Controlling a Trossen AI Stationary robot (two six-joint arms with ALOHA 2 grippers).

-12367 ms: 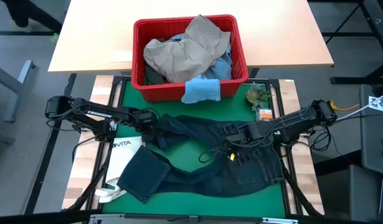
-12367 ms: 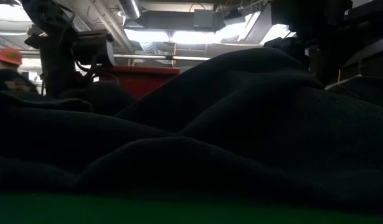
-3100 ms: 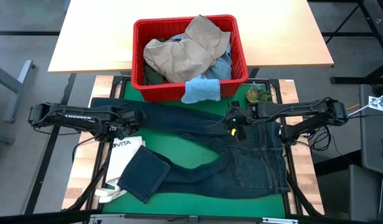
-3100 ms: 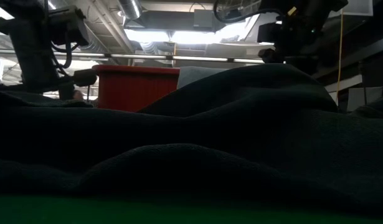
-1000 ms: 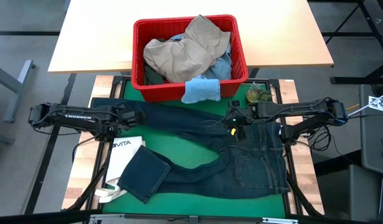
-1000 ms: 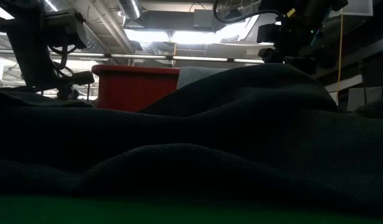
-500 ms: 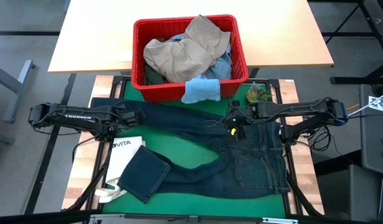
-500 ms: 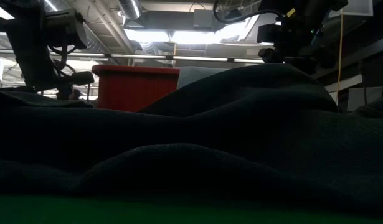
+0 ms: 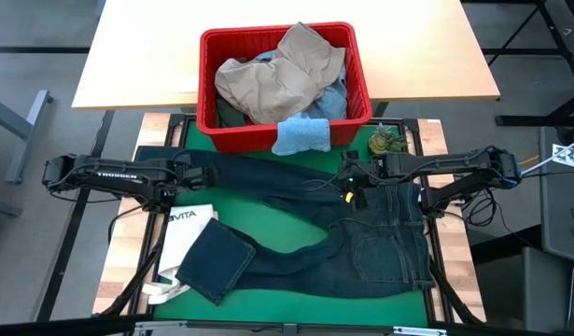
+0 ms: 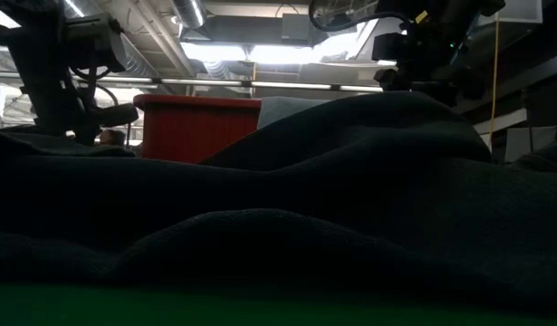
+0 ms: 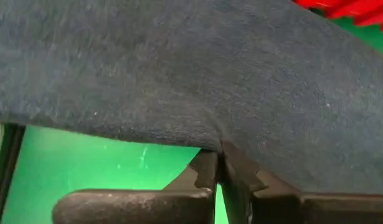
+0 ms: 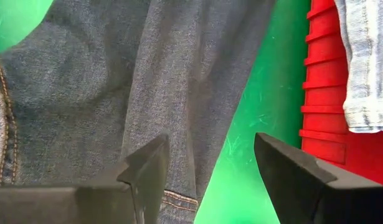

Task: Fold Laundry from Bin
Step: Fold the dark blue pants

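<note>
Dark navy jeans [image 9: 296,215] lie spread on the green mat [image 9: 277,219]. One leg runs toward the table's left, and the other leg's folded end [image 9: 212,266] rests on a white tote bag [image 9: 182,231]. My left gripper [image 9: 205,175] is shut at the near edge of the far leg. My right gripper [image 9: 347,182] hovers open above the jeans near the crotch, touching nothing; the right wrist view shows denim between its fingers [image 12: 210,149]. The red bin [image 9: 232,138] stands at the far edge, holding tan trousers [image 9: 277,75] and other laundry. A small light blue cloth [image 9: 301,135] hangs over its front rim. My left gripper [image 11: 219,163] pinches the near long edge of the jeans' far leg [image 11: 203,142] between its two fingertips. The fingers come slanting down from the table's left. The cloth puckers slightly at the fingertips, and the rest of the leg lies flat on the mat.
The bin's front wall [image 12: 322,93] stands close beyond my right gripper. A small green object [image 9: 385,142] and an orange item [image 9: 397,171] lie at the mat's far right corner. Bare green mat [image 9: 268,210] shows between the two legs.
My left gripper has rolled a little about its own pointing line while staying in place at the leg's edge. The jeans and my right arm have kept still.
</note>
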